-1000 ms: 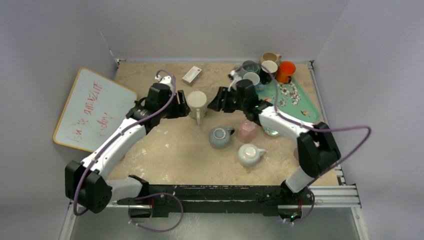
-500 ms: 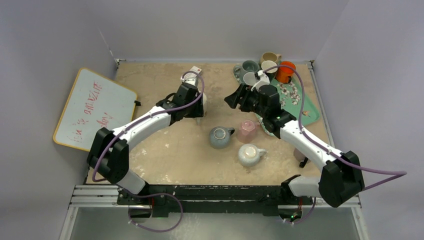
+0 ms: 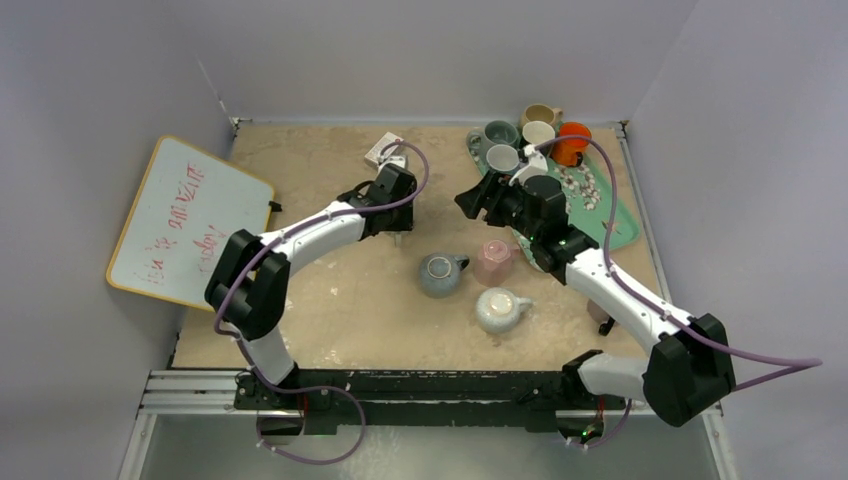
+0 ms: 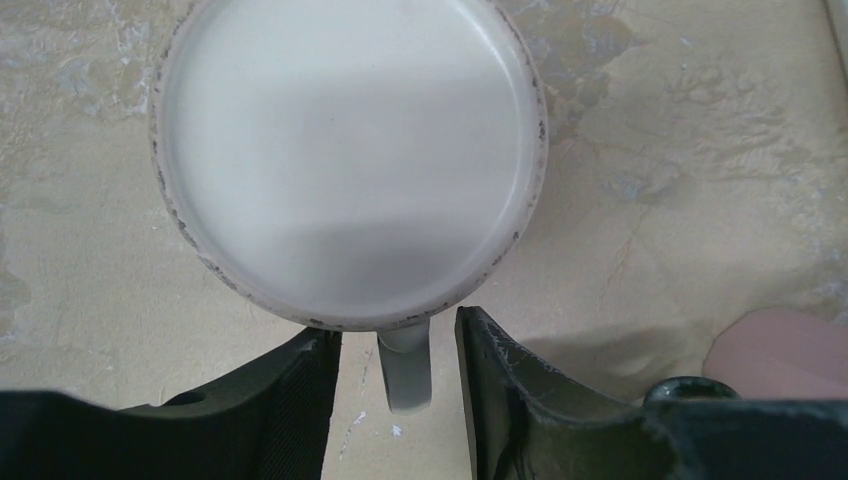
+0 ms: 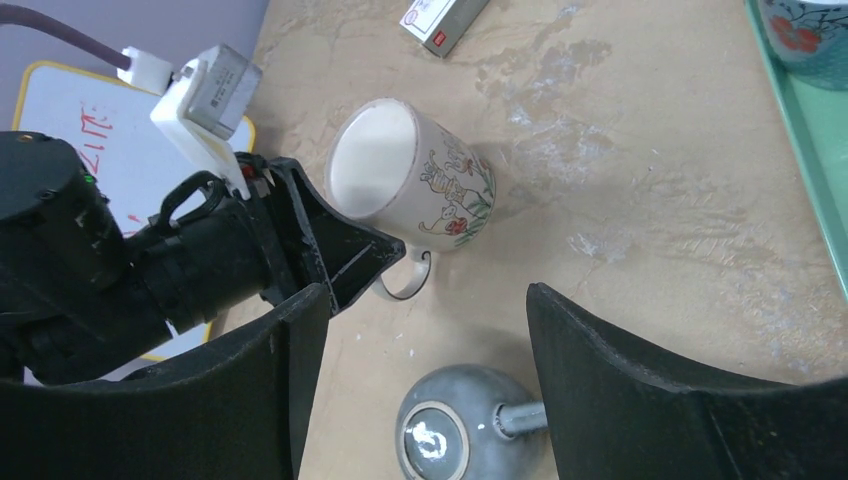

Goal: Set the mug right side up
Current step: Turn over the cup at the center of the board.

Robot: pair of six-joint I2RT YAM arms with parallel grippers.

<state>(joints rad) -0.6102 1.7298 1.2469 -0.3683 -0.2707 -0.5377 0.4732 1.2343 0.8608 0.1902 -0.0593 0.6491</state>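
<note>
The mug [image 4: 350, 160] stood on the table [image 3: 330, 290] at upper centre of the overhead view, seemingly base up, with a flat scuffed disc on top. Its handle [image 4: 405, 370] pointed toward the lower edge of the left wrist frame, between the fingers of the left gripper [image 4: 395, 328]. Those fingers were apart, with a gap on each side of the handle. The right gripper [image 5: 418, 298] hung to the mug's right, fingers wide apart and holding nothing. A grey mug [image 3: 438, 273] sat inverted below it.
</note>
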